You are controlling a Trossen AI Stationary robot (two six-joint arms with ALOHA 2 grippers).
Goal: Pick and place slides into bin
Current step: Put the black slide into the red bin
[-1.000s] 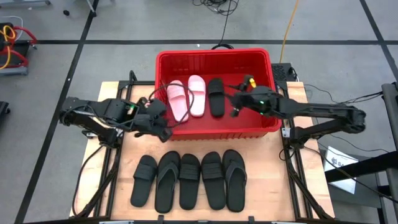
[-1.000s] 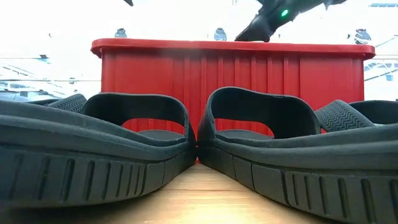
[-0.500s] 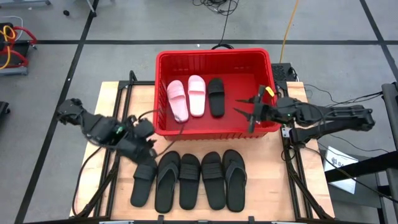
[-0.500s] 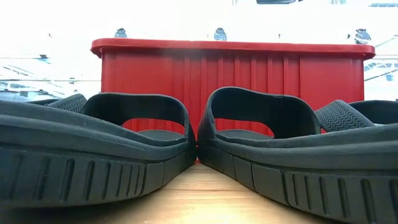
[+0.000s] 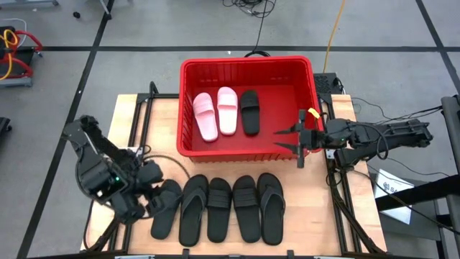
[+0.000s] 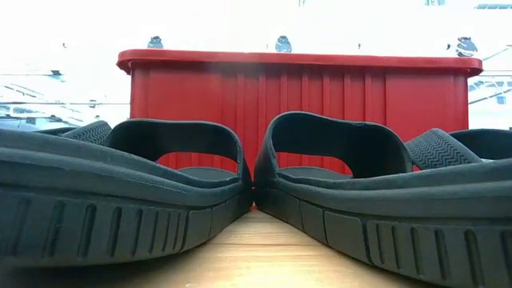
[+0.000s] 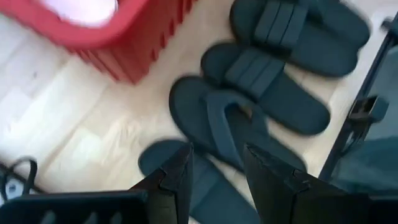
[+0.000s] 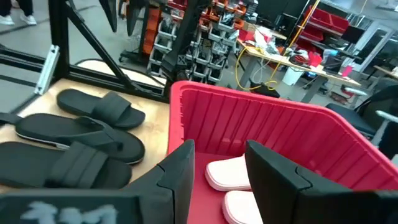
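On the wooden table [image 5: 309, 208], the left gripper [image 5: 149, 205] hovers, jaws spread, beside the leftmost black slide [image 5: 166, 209]; the right gripper [image 5: 293, 141], jaws spread and empty, hangs over the red bin [image 5: 246, 64].

The red bin [image 5: 248, 68] stands at the far middle of the surface, a ribbed rectangular basket with a rolled rim. Inside, toward its left half, lie three slides side by side, soles down: two pale pink wide-strap slides [image 5: 215, 114] and one black slide [image 5: 249, 111] to their right. In front of the bin, five black slides [image 5: 218, 207] lie in a close row on the surface (some wide-strap, some thong-style), toes pointing toward the bin.
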